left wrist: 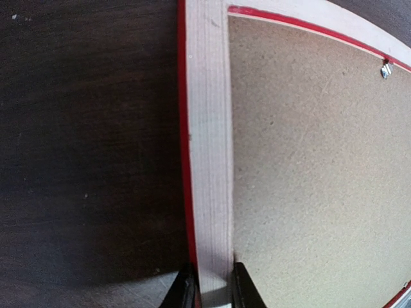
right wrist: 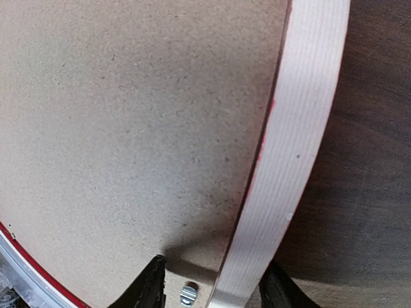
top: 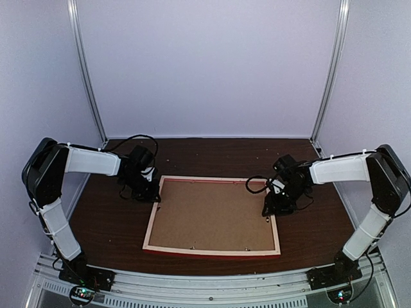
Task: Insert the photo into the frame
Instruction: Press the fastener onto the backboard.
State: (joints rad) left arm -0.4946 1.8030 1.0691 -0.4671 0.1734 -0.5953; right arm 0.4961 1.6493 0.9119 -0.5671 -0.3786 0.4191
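The frame (top: 212,251) lies face down on the table, its pale back up and a red edge showing. A plain brown backing board (top: 215,215) fills it. The photo is not in view. My left gripper (top: 151,192) is at the frame's left rail near the far corner. In the left wrist view, the left gripper (left wrist: 214,292) is shut on that rail (left wrist: 209,128), one finger on each side. My right gripper (top: 271,208) is at the right rail. In the right wrist view, the right gripper (right wrist: 215,292) is open and straddles the rail (right wrist: 302,128), with a gap on the board side.
Small metal clips (right wrist: 188,295) hold the backing board (right wrist: 128,128) in the frame; another clip (left wrist: 386,68) shows on the far rail. The dark wooden table (top: 109,224) lies all round the frame. White walls and metal posts enclose the back.
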